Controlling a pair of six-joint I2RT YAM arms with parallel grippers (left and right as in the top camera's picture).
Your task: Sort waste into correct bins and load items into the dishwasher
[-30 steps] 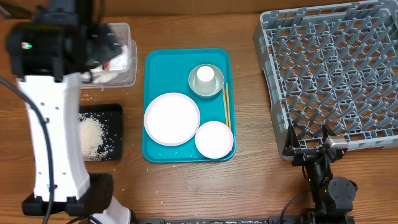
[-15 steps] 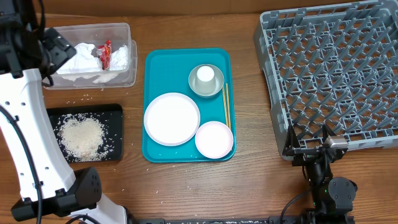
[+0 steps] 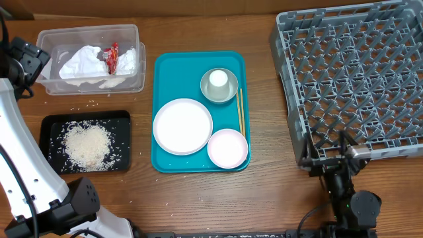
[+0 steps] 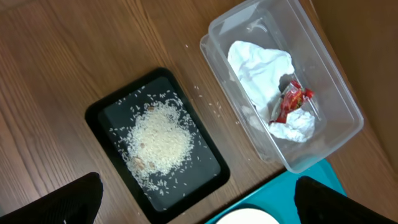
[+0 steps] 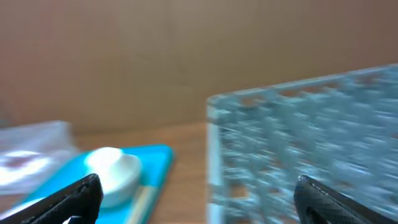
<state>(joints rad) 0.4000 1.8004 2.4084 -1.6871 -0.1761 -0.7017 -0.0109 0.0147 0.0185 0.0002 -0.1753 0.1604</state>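
The clear tub [image 3: 132, 36] holds the crumpled napkin [image 3: 82, 63] and the red sauce packet [image 3: 111, 58]. The black tray [image 3: 122, 142] holds a heap of rice [image 3: 86, 145]. On the teal tray [image 3: 165, 73] lie the large white plate [image 3: 182, 125], the smaller plate [image 3: 227, 148], the bowl [image 3: 228, 96] with the white cup [image 3: 219, 80] upside down in it, and the chopsticks [image 3: 240, 112]. The dish rack [image 3: 357, 79] stands at right, with nothing in it. My left gripper [image 4: 202, 202] is open and empty, high above the black tray [image 4: 199, 180] and tub [image 4: 323, 93]. My right gripper [image 5: 199, 199] is open and empty beside the rack's front left corner [image 5: 214, 149].
Loose rice grains [image 3: 86, 104] lie on the wood between tub and black tray and in front of the teal tray. The left arm's white link [image 3: 20, 152] stands along the table's left edge. The right arm's base [image 3: 350, 198] sits in front of the rack.
My left arm has swung left off the tub and black tray, uncovering both. The napkin and packet now show inside the tub. The right arm has barely moved.
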